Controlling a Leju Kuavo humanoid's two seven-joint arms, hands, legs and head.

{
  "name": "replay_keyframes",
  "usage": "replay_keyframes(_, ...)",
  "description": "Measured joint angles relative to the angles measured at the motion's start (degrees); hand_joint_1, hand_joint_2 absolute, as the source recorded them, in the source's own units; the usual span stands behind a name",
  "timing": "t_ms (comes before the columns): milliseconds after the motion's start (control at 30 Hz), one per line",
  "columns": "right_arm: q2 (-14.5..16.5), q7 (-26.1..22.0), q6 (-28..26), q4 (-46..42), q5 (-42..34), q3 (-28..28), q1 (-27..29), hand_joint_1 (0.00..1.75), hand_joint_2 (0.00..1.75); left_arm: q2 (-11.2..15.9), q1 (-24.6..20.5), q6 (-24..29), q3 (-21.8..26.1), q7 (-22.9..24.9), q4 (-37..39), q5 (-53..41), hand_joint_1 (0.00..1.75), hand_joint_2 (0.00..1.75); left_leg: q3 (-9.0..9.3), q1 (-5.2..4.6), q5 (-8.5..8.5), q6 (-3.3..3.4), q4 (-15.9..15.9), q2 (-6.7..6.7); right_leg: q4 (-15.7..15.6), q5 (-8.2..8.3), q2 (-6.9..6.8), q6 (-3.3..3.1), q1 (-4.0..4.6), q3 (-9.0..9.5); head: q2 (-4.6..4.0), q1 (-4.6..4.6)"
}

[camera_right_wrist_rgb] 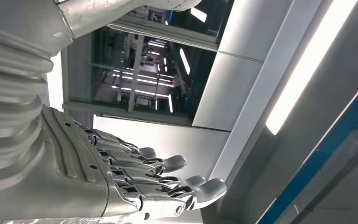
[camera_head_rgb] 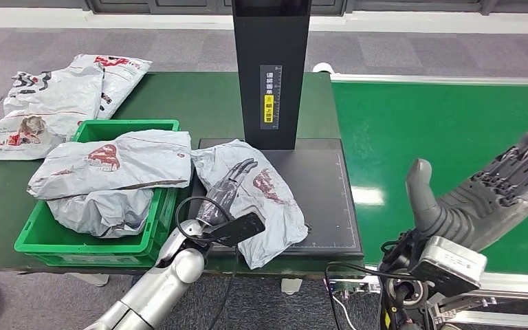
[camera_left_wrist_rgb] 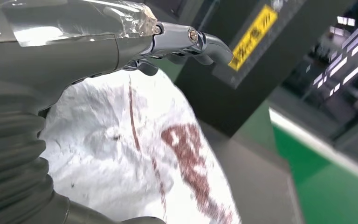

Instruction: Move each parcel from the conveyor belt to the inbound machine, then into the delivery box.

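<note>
The left hand lies with its dark fingers stretched flat on the crumpled grey plastic parcel with red print, touching it without a clear grasp. That parcel rests on the black flat platform of the inbound machine, overhanging its front left corner, just beside the green plastic delivery box holding other grey parcels. The right hand hovers released, fingers spread, holding nothing, above the green conveyor belt.
</note>
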Motion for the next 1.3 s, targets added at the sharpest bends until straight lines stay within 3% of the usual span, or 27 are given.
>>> replay_keyframes(167, 0.25, 0.44, 0.00, 0.00, 0.05, -0.30, -0.94, 0.00, 1.75, -1.74, -3.95, -2.88, -1.67, 0.46, 8.17, -2.60, 0.00, 1.75, 0.00, -0.01, 0.01, 0.00, 0.01, -0.01, 0.00, 0.02, 0.00, 0.01, -0.01, 0.01, 0.01, -0.01)
replay_keyframes(600, 0.69, 1.65, 0.05, 0.09, 0.19, -0.30, -2.51, 0.00, 1.75, -5.95, -11.70, -2.31, -5.08, 3.39, 24.50, -10.83, 0.01, 1.75, -0.01, 0.00, 0.01, 0.00, 0.00, -0.03, 0.00, 0.02, -0.03, 0.01, 0.00, 0.04, 0.00, -0.01)
replay_keyframes(633, 0.69, 1.81, 0.05, 0.09, 0.19, -0.30, -2.56, 0.00, 1.75, -6.11, -12.02, -2.52, -5.25, 3.43, 25.20, -11.01, 0.19, 1.75, 0.00, 0.00, 0.01, 0.00, 0.00, -0.03, 0.00, 0.02, -0.03, 0.01, 0.00, 0.05, 0.00, -0.01)
replay_keyframes(733, 0.72, 2.24, 0.04, 0.09, 0.20, -0.30, -2.70, 0.00, 1.75, -6.60, -12.76, -3.49, -5.34, 3.63, 26.79, -11.61, 1.49, 1.75, 0.01, 0.00, 0.01, 0.01, 0.00, -0.04, 0.00, 0.02, -0.05, 0.02, 0.00, 0.08, -0.01, -0.01)
replay_keyframes(767, 0.76, 2.32, 0.04, 0.09, 0.23, -0.30, -2.72, 0.00, 1.75, -6.73, -12.89, -3.76, -5.38, 3.86, 27.21, -11.96, 1.75, 1.75, 0.01, 0.00, 0.01, 0.01, 0.00, -0.04, 0.00, 0.02, -0.06, 0.02, -0.01, 0.08, 0.00, -0.01)
replay_keyframes(1300, 0.88, 2.35, 0.05, 0.09, -0.10, -0.30, -2.70, 0.00, 1.75, -7.19, -14.23, -5.29, -5.51, 4.87, 29.65, -13.18, 1.75, 1.75, 0.05, 0.00, 0.01, 0.00, 0.00, -0.03, 0.00, 0.02, -0.05, 0.01, 0.00, 0.10, 0.01, -0.01)
